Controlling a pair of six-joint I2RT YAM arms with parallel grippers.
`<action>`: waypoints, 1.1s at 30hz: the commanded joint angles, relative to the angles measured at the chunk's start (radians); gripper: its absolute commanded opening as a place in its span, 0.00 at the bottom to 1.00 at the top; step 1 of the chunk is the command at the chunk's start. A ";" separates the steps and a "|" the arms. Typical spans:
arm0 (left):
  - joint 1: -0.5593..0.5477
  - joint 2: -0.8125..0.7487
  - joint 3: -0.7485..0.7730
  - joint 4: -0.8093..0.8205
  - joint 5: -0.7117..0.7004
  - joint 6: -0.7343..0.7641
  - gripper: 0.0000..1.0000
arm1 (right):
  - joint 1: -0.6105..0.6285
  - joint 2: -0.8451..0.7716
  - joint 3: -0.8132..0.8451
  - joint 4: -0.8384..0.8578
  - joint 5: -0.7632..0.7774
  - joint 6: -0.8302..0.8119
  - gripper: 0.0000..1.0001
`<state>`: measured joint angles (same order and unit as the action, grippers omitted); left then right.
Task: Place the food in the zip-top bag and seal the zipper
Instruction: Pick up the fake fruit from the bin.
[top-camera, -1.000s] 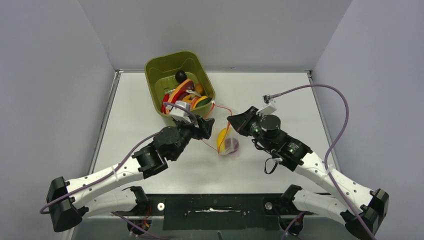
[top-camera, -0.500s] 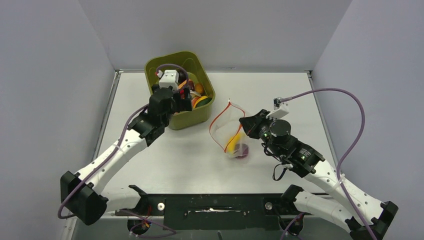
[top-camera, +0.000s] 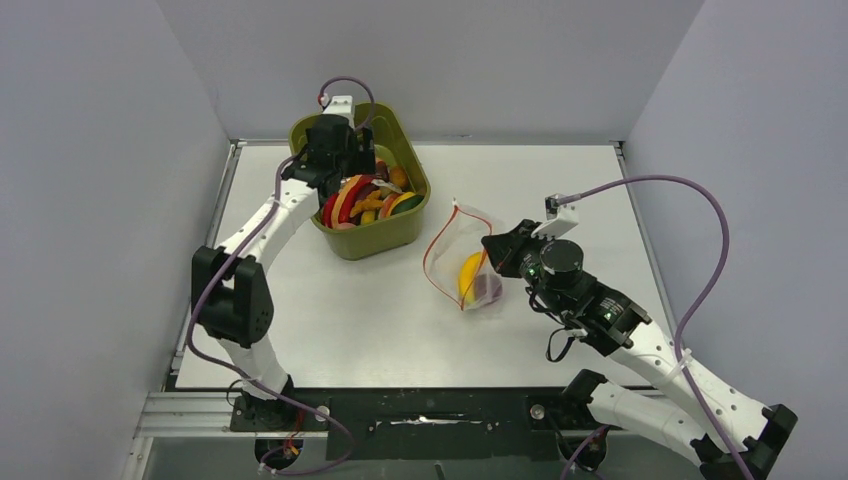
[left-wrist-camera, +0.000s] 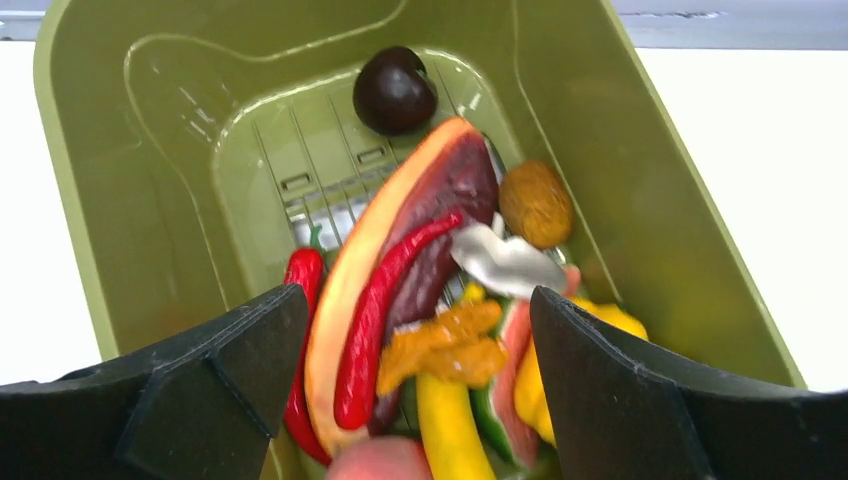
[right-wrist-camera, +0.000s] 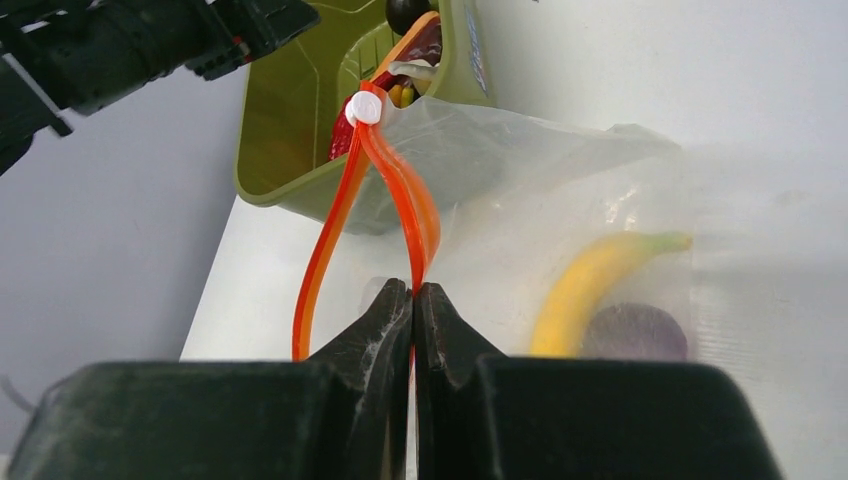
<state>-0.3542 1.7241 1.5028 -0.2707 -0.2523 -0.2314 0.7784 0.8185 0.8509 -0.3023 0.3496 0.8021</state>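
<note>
The clear zip-top bag (top-camera: 462, 240) (right-wrist-camera: 560, 190) hangs from my right gripper, right of the bin, with a yellow banana (top-camera: 468, 275) (right-wrist-camera: 590, 285) and a purple piece (top-camera: 489, 288) (right-wrist-camera: 636, 332) inside. Its red-orange zipper (top-camera: 431, 252) (right-wrist-camera: 325, 235) gapes open, with a white slider (right-wrist-camera: 364, 107) at the far end. My right gripper (top-camera: 491, 246) (right-wrist-camera: 413, 290) is shut on one side of the zipper strip. My left gripper (top-camera: 338, 163) (left-wrist-camera: 420, 310) hangs open over the rest of the food (top-camera: 365, 196): red peppers (left-wrist-camera: 375, 320), an orange-rimmed slice (left-wrist-camera: 340, 290), and a dark round piece (left-wrist-camera: 394, 90).
The olive-green bin (top-camera: 398, 228) (left-wrist-camera: 150, 200) stands at the back left of the white table (top-camera: 330, 300). Grey walls close in the back and both sides. The right arm's purple cable (top-camera: 690, 215) loops over the table's right side.
My left arm swung from beside the bag to above the bin and its jaws opened wider. The right gripper shifted the bag slightly right, still pinching the zipper.
</note>
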 joint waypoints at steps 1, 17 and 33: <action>0.050 0.125 0.152 0.010 0.059 0.043 0.82 | -0.008 -0.043 0.038 0.043 0.041 -0.030 0.00; 0.132 0.492 0.456 0.109 0.098 0.150 0.79 | -0.006 -0.007 0.075 0.008 0.047 -0.026 0.00; 0.141 0.714 0.694 0.124 0.114 0.106 0.79 | 0.000 0.022 0.121 -0.018 0.061 -0.027 0.00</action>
<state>-0.2207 2.3997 2.0998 -0.1886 -0.1585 -0.1207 0.7776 0.8463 0.9127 -0.3546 0.3820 0.7883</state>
